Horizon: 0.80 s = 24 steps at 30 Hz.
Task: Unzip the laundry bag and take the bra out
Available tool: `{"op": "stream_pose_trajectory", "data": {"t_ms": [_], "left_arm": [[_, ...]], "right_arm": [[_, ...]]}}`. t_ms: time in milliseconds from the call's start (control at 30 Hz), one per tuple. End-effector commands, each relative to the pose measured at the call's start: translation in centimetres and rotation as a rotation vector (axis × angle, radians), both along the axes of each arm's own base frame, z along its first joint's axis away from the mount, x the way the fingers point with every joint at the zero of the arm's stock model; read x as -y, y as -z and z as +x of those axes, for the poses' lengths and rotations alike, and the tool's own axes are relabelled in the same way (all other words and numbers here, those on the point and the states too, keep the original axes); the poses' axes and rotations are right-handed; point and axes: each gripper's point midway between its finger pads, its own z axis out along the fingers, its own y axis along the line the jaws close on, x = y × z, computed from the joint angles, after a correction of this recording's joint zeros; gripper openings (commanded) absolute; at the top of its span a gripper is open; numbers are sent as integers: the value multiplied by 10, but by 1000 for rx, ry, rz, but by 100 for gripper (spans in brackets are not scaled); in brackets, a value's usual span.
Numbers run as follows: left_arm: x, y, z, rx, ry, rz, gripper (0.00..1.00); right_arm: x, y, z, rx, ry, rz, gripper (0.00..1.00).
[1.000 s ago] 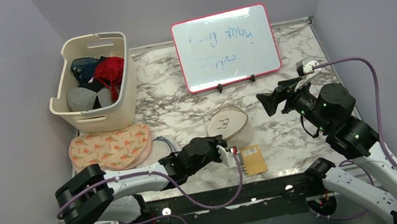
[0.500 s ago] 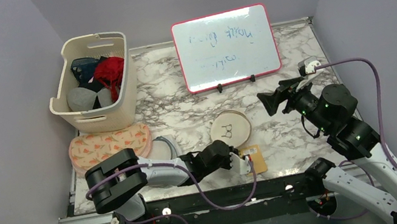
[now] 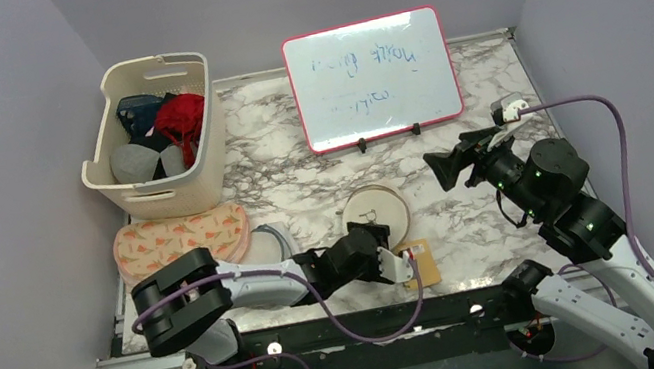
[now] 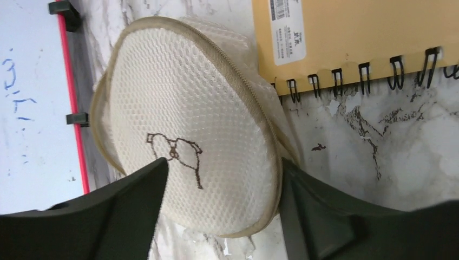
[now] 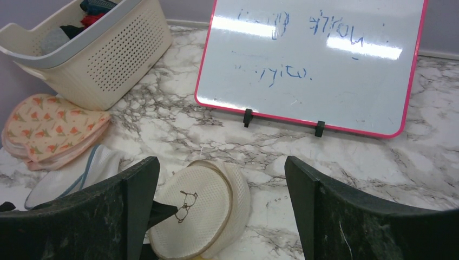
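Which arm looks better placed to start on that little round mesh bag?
Left. The left gripper, open, straddles the laundry bag, a finger each side; the right gripper hangs open farther off.

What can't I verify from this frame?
- Bra: no view shows inside the laundry bag; its mesh hides it.
- Zipper pull: none visible; in the left wrist view, the bag's near rim shows between the left gripper's fingers.
- Grip: left wrist, unclear whether its fingers press the bag.
- Whiteboard writing: smudged, illegible.
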Motion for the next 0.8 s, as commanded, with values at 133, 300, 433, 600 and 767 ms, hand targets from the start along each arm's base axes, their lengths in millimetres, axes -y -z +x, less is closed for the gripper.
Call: {"op": "stream_pose_trajectory", "data": {"t_ms": [133,300,433,600,767], "left_arm": [[19,-69,-22,-105,88,-231,80],[21,-105,-20,-227,63,-411,83],[9,-145,1,-310,-26,-643,84],[-35,-215,63,-388,-417,-1022,95],[-123,-255,130,-332,-834,-1227,99]], "right_arm": [[-1,-8,1,38,-1,7,84],[-1,-8,1,36,-4,5,84],[-3,-8,2,33,-9,6,84],[-5,-4,3,17,-17,6,84],[-6,-2,7,4,-7,-1,85]]}}
